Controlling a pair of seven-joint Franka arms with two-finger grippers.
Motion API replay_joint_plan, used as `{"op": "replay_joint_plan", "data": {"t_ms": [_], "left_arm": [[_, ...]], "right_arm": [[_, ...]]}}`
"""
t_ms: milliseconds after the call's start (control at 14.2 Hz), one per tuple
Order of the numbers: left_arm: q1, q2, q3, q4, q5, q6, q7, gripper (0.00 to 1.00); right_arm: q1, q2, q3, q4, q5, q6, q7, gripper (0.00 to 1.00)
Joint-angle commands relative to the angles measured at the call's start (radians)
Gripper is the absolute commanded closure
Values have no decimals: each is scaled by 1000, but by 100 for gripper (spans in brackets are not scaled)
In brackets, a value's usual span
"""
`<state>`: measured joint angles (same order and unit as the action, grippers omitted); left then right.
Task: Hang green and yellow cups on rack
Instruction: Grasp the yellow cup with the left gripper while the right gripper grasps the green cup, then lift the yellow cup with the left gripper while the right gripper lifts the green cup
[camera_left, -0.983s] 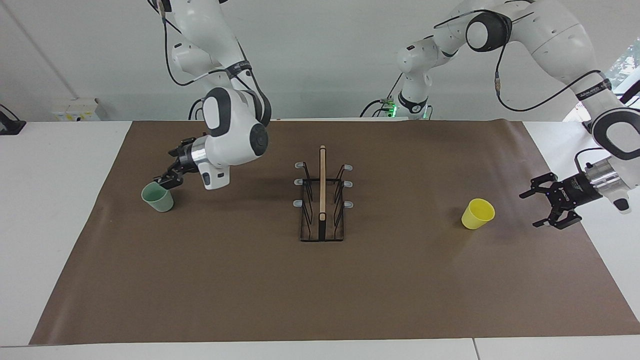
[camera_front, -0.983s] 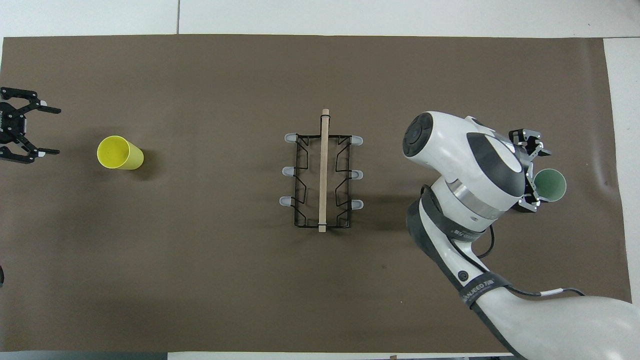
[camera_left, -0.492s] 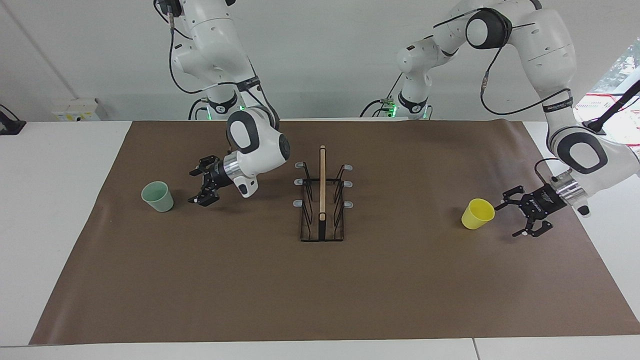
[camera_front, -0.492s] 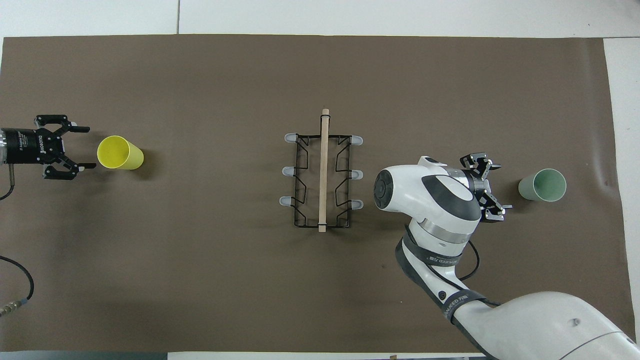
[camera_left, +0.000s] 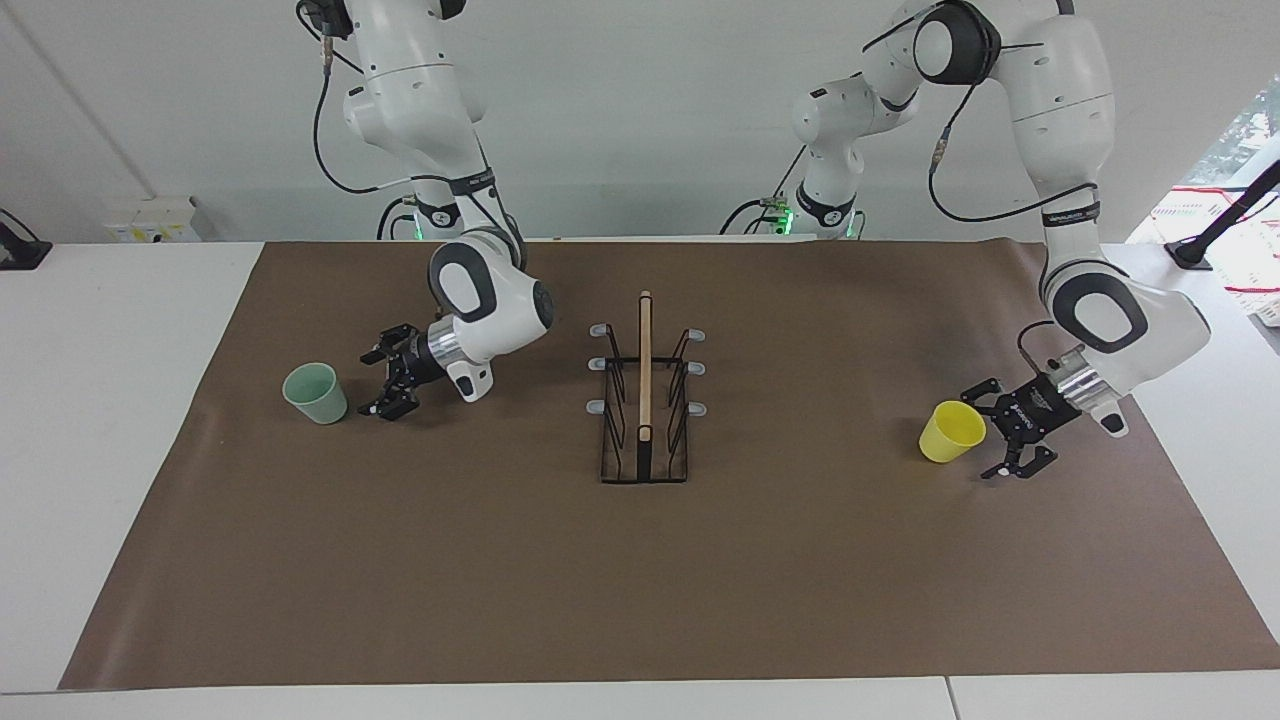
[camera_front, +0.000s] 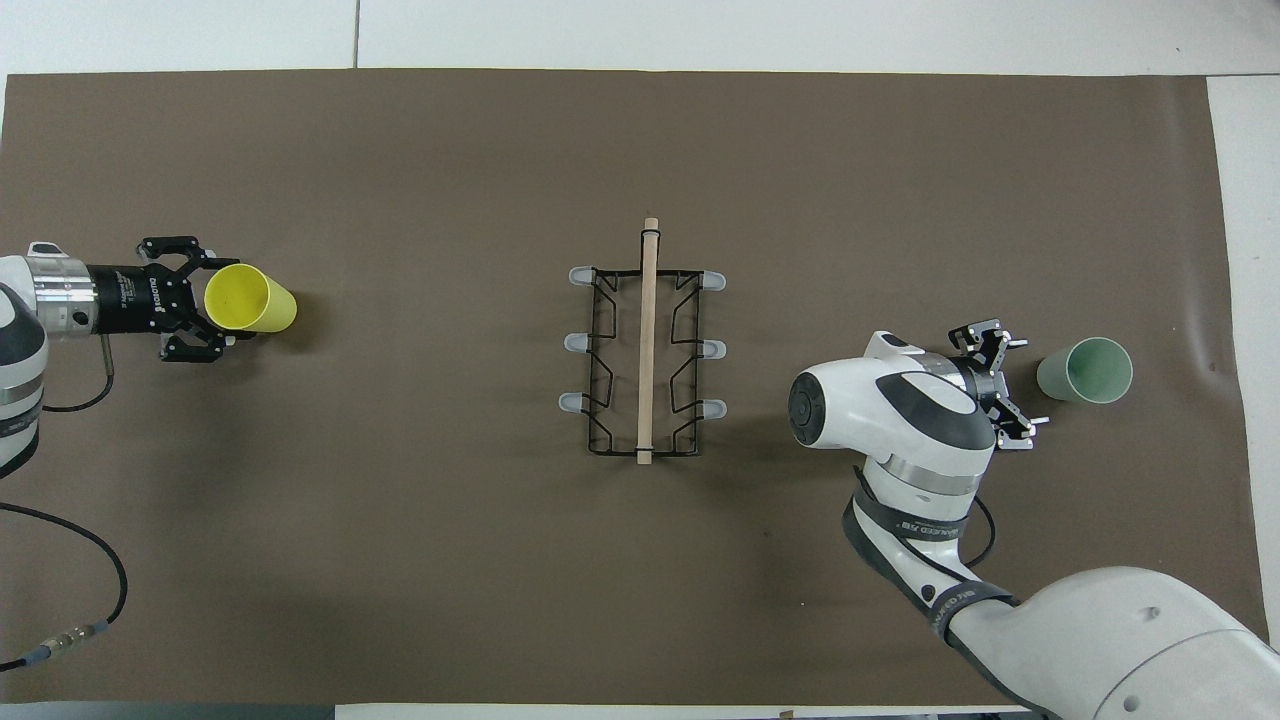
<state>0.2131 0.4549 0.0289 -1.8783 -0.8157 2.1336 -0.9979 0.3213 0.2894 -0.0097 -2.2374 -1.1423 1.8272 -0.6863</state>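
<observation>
Cups are both upright on the brown mat (camera_left: 500, 560), rack (camera_left: 644, 400) between them. Left gripper (camera_left: 1003, 432) has fingers spread right at the yellow cup (camera_left: 952, 431); right gripper (camera_left: 390, 375) sits unclenched just beside the green cup (camera_left: 315, 392), not touching.

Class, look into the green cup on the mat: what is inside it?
The green cup stands upright with its mouth open to the overhead view. Only its own pale inner wall and bottom show; nothing lies inside. The right tool sits beside it, open, not in it.

bright even light | soft faint shadows | sharp focus | no glare
</observation>
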Motion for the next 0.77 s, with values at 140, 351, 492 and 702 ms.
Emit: {"op": "replay_joint_plan", "data": {"t_ms": [140,351,492,702], "left_arm": [[-26,-39,6,-51,-23,29,27,0],[-26,-53,6,-61,-23,6,62,0],[-32,-55,6,-61,-23,11,67,0],[-49,-55,6,-62,-23,11,68,0]], "right_arm": [[-34,54,7,-1,-114,49,68,0],[-68,60,7,-1,-162,72,79,0],[-88,62,7,-1,-175,73,85,0],[-113,62,7,-1,-201,73,91,0]]}}
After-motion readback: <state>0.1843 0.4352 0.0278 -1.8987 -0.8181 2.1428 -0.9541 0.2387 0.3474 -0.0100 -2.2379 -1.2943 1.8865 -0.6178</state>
